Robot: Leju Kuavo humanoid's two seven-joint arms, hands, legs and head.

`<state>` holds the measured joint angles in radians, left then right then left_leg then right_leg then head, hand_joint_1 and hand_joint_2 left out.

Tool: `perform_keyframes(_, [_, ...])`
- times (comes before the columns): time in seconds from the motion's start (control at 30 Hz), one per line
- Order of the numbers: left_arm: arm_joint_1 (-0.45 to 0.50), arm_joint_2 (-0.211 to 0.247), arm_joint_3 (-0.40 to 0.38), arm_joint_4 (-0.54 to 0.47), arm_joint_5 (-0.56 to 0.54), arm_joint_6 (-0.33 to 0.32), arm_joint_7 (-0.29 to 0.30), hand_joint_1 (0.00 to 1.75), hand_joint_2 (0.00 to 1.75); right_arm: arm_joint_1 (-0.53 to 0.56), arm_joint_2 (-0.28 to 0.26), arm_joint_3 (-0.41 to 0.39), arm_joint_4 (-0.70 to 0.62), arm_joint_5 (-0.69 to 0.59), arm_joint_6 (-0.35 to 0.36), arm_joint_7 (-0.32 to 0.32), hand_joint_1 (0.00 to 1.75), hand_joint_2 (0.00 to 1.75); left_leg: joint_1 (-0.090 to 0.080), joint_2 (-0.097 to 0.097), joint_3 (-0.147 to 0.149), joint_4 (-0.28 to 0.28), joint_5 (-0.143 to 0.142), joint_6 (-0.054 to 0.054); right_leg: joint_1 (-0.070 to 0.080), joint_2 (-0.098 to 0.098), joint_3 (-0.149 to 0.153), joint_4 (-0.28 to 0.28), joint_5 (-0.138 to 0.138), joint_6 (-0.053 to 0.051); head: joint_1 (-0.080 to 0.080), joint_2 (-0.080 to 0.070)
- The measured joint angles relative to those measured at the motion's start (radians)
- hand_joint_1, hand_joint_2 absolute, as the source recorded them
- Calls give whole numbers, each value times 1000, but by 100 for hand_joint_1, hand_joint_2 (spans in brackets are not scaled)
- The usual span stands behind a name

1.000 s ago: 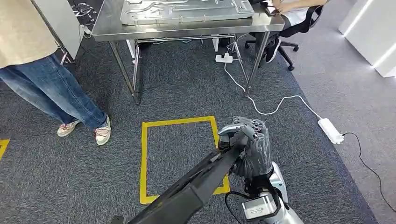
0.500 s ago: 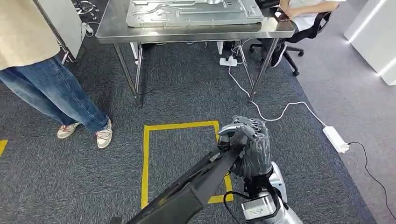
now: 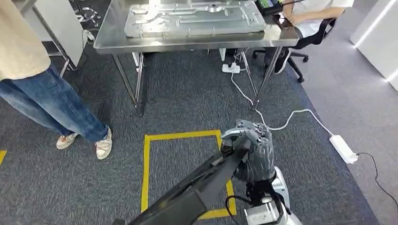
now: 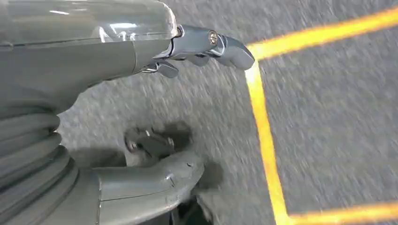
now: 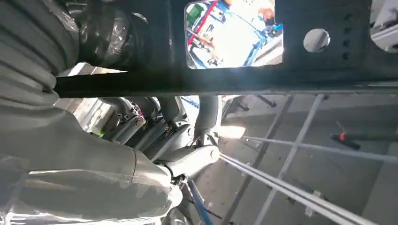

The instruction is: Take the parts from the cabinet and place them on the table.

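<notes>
The right hand (image 3: pixel 251 150) holds a long dark part (image 3: pixel 197 187), its fingers (image 3: pixel 256 133) wrapped around the far end of it. The part runs from the hand down toward the near left edge of the head view. In the right wrist view the same part (image 5: pixel 225 79) is a dark flat bar with a square opening and a round hole, and the hand (image 5: pixel 155 140) is closed on its edge.

The left hand (image 4: pixel 187 42) hangs over the carpet with nothing in it, fingers loosely apart.

On the floor there is a yellow tape rectangle (image 3: pixel 146 173), directly below the held part. Far from it stands the steel table (image 3: pixel 108 40), with a large metal plate (image 3: pixel 192 18) lying on its top. Open carpet lies between the tape and the table legs.

A person in jeans (image 3: pixel 51 103) stands at the left, near the table's left corner. A white power strip (image 3: pixel 342 149) with cable lies on the right.
</notes>
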<state>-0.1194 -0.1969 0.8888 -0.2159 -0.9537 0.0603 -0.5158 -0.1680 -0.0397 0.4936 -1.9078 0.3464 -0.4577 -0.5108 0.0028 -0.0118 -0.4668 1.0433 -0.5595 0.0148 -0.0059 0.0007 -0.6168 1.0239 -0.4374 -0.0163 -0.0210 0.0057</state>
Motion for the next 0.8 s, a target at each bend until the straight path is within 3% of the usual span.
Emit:
perform_keyframes(0.03, [-4,0,0,0,0,1,0,0,175,0,0,0,-3,0,-3,0,175,175,1,3,-27,51,-14,-5,-1,-1,10,-4,-6,-7,-1,0])
perform_keyframes(0.07, [-6,0,0,0,0,1,1,0,175,0,0,0,-4,0,-5,0,175,175,4,4,-73,122,-40,-10,0,-2,15,-4,-11,-11,-1,0])
perform_keyframes(0.13, [-4,0,0,0,0,2,1,0,175,5,0,0,-4,0,-6,0,175,175,9,4,-160,241,-98,-19,0,-2,25,-3,-24,-11,-1,0])
perform_keyframes(0.17, [0,0,0,0,0,2,1,0,175,9,0,0,-4,0,-7,0,175,175,10,4,-188,259,-95,-22,0,0,34,-3,-32,-10,-1,0])
perform_keyframes(0.2, [3,0,0,0,0,2,1,0,175,13,0,0,-4,0,-7,0,175,175,11,5,-190,229,-60,-23,-1,1,45,-2,-41,-9,-1,0])
perform_keyframes(0.27, [3,0,0,0,0,2,1,0,175,14,0,0,-4,0,-7,0,175,175,12,6,-152,77,69,-21,-1,2,72,-1,-59,-5,-1,0])
perform_keyframes(0.3, [3,0,0,0,0,2,1,0,175,14,0,0,-4,1,-7,0,175,175,11,8,-136,1,121,-14,-1,1,81,-2,-67,-1,-1,0])
perform_keyframes(0.37, [-1,0,0,0,1,2,1,0,175,14,0,0,-5,2,-8,0,175,175,-3,8,-137,-12,69,1,-1,1,79,-3,-71,11,-2,0])
perform_keyframes(0.4, [0,1,0,0,1,2,1,0,175,15,0,0,-5,3,-8,0,175,175,-4,7,-135,-12,100,10,0,0,81,-4,-77,18,-1,0])
perform_keyframes(0.47, [4,2,0,0,2,2,0,0,175,13,0,0,-9,4,-8,-1,175,175,1,6,-127,-22,104,21,5,0,92,-12,-81,29,-1,0])
perform_keyframes(0.5, [4,0,0,0,1,2,0,0,175,14,0,0,-11,5,-8,-1,175,175,8,8,-116,-36,110,26,-1,-1,91,-2,-87,33,-1,0])
perform_keyframes(0.53, [1,0,0,0,1,2,-1,0,175,11,0,0,-13,5,-8,-1,175,175,8,7,-108,-41,108,31,-1,0,74,34,-105,39,0,0])
perform_keyframes(0.6, [-3,0,0,0,1,2,-2,0,175,13,-1,-1,-13,5,-8,-1,175,175,8,7,-101,-42,100,38,-3,0,-18,192,-172,46,0,0])
perform_keyframes(0.63, [-2,0,0,0,1,2,-2,0,175,16,-1,-1,-13,5,-8,-1,175,175,8,7,-98,-42,96,38,-5,0,-61,255,-185,49,0,0])
perform_keyframes(0.67, [-2,0,0,0,1,2,-2,0,175,16,-2,-1,-12,5,-8,-1,175,175,8,7,-93,-41,91,38,-7,0,-91,289,-181,51,0,0])
perform_keyframes(0.7, [-2,0,0,0,2,2,-2,0,175,16,-2,-2,-12,5,-8,-1,175,175,8,6,-86,-41,86,37,-10,0,-97,276,-152,53,0,0])
perform_keyframes(0.73, [-1,0,0,0,1,2,-2,0,175,15,-2,-2,-12,5,-8,-1,175,175,9,5,-78,-40,79,35,-13,-1,-82,222,-102,55,0,0])
perform_keyframes(0.77, [-1,-2,0,0,1,1,-2,0,175,14,-2,-3,-12,5,-8,-1,175,175,10,4,-67,-39,71,30,-17,-1,-45,127,-39,55,0,0])
perform_keyframes(0.8, [-1,-2,0,0,1,1,-2,0,175,13,-2,-3,-12,5,-8,-1,175,175,11,3,-60,-37,62,24,-19,-1,-11,45,6,56,0,0])
